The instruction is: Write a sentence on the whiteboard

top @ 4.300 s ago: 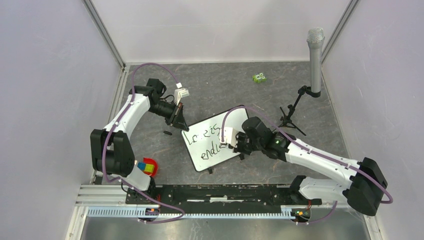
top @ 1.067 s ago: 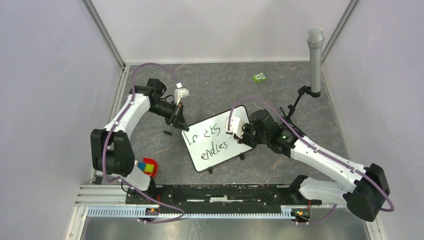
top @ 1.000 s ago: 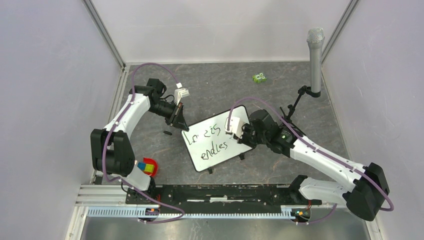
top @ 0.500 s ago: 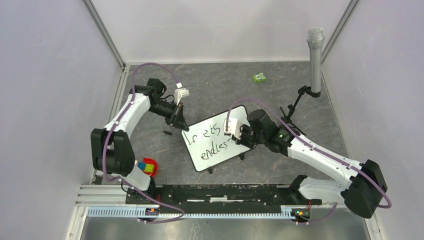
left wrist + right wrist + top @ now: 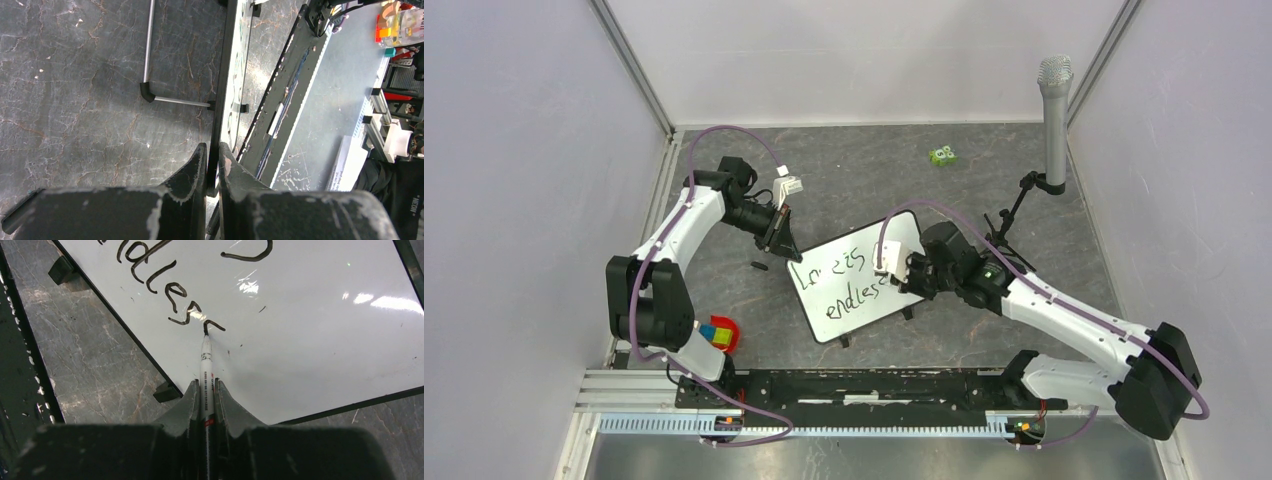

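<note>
The whiteboard (image 5: 870,243) sits askew near the middle of the grey table (image 5: 854,170), its written face upward. The left gripper (image 5: 212,152) is clenched on the board's black frame at its far left corner. The right gripper (image 5: 205,386) grasps a marker (image 5: 205,365), whose tip touches the white surface at the last stroke of the sentence (image 5: 844,285), where "Love is" stands above a second line beginning "endles"

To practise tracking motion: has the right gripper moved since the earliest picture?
Yes: the right gripper shifted along the black-framed white whiteboard toward the grey upright microphone.
</note>
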Robot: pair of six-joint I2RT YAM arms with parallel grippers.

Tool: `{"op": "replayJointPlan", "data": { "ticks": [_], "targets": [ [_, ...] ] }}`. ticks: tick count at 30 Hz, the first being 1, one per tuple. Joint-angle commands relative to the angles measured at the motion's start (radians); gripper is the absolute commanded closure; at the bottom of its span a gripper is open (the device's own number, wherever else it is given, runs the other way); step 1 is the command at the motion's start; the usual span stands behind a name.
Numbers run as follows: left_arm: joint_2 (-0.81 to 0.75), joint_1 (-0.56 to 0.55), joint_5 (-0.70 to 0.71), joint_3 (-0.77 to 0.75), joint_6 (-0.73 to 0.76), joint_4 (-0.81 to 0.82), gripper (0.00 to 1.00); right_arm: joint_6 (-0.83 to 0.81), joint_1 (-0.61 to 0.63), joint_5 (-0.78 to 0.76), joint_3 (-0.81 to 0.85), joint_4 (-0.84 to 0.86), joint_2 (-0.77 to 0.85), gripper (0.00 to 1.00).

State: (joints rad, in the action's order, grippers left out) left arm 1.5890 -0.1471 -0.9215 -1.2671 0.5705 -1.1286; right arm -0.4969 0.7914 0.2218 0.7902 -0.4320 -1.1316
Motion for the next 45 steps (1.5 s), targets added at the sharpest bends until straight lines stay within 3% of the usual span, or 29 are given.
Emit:
{"op": "replayJointPlan", "data": {
  "ticks": [1, 24, 31, 45],
  "targets": [
    [0.013, -0.008, 0.037, -0.014, 0.041, 0.003, 0.98, -0.029, -0.016, -0.076, -0.018, -0.026, 0.017, 1.00],
    [0.014, -0.008, 0.037, -0.013, 0.037, 0.004, 0.98, -0.012, 0.006, 0.110, 0.039, -0.067, 0.010, 1.00],
    [0.011, -0.009, 0.036, -0.021, 0.034, 0.004, 0.98, -0.023, -0.016, 0.037, 0.054, -0.100, 0.066, 1.00],
    [0.018, -0.008, 0.039, -0.025, 0.030, 0.004, 0.98, -0.057, -0.021, -0.063, -0.004, -0.043, 0.017, 1.00]
  ]
}}
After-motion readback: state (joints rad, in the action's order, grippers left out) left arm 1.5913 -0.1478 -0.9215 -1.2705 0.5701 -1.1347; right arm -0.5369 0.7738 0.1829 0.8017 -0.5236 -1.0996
